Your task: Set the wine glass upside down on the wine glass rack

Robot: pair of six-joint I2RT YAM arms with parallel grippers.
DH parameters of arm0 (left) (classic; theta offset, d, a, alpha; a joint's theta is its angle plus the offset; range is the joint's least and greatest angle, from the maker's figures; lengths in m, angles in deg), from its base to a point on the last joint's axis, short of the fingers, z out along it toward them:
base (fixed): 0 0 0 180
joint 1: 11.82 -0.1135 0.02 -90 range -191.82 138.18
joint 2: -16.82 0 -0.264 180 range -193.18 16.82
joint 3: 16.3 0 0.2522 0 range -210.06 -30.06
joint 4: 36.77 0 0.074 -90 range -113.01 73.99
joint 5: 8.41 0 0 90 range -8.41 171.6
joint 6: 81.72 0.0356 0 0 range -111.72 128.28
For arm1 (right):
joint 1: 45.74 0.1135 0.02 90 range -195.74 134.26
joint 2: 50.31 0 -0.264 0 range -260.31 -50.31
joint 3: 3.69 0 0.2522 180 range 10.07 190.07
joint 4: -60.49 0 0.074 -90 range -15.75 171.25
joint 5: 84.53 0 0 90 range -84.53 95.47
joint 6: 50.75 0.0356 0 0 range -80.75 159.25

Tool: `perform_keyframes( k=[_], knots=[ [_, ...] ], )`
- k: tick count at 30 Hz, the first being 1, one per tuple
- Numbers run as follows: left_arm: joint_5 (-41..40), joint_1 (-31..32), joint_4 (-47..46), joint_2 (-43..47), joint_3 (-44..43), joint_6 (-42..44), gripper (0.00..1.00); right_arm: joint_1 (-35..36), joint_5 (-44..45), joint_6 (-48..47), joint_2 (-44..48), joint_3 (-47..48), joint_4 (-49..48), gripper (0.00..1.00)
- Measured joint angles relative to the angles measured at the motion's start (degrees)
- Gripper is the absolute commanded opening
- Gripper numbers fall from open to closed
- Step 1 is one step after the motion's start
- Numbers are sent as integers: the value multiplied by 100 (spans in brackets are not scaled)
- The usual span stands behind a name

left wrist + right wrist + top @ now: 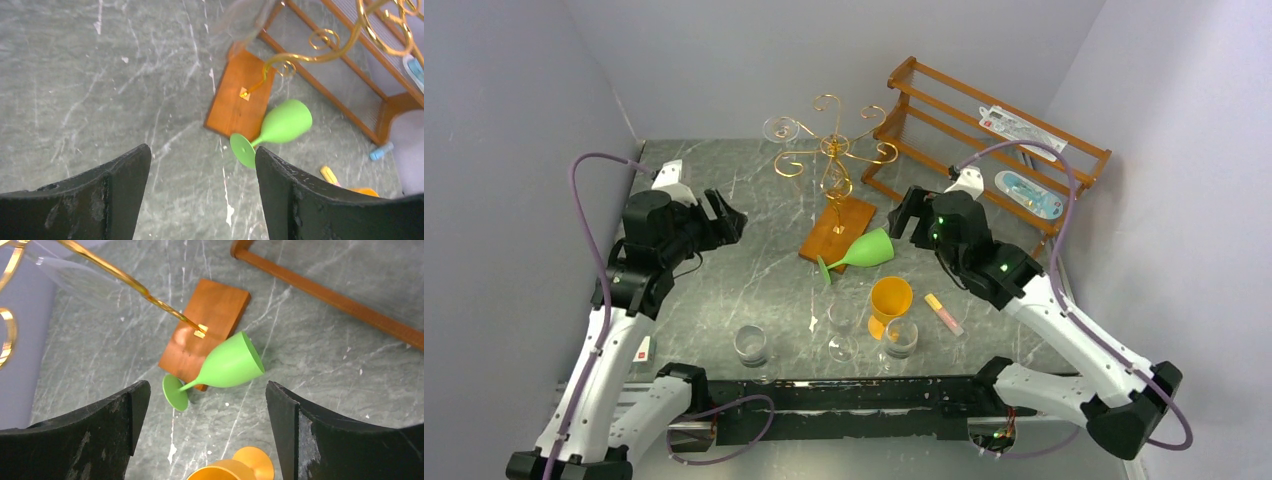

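Grey table (724,300): green wine glass (869,249) is laid sideways by the rack (832,150), foot leftward. Right gripper (902,218), nearer, and left gripper (729,218) are held open.

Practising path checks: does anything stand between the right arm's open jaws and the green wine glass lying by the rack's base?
Nothing visible does. The right gripper hangs beside the green wine glass, with only bare table between them; the orange cup lies further toward the near edge, off that line.
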Motion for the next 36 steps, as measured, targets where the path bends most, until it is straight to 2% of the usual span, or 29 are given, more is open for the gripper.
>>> perform_keyframes(
  k=[6, 9, 20, 25, 28, 33, 36],
  knots=[
    [608, 0, 369, 251, 39, -4, 79, -1172, -1729, 122, -584, -470, -531, 85],
    [839, 0, 426, 313, 81, -2, 79, -1447, -2306, 188, -1104, -625, -787, 85],
    [1292, 0, 485, 595, 216, -188, 80, -1849, -3287, 326, -2417, -907, -1510, 81],
    [1388, 0, 420, 778, 479, -442, 79, -1878, -3952, 247, -2977, -907, -1891, 73],
    [1392, 0, 409, 772, 529, -507, 79, -1880, -4437, 201, -3239, -929, -2087, 65],
    [1390, 0, 407, 748, 529, -520, 78, -1893, -4933, 57, -3373, -949, -2192, 45],
    [1390, 0, 407, 745, 529, -540, 78, -1893, -5101, -35, -3373, -949, -2306, 41]
  ],
)
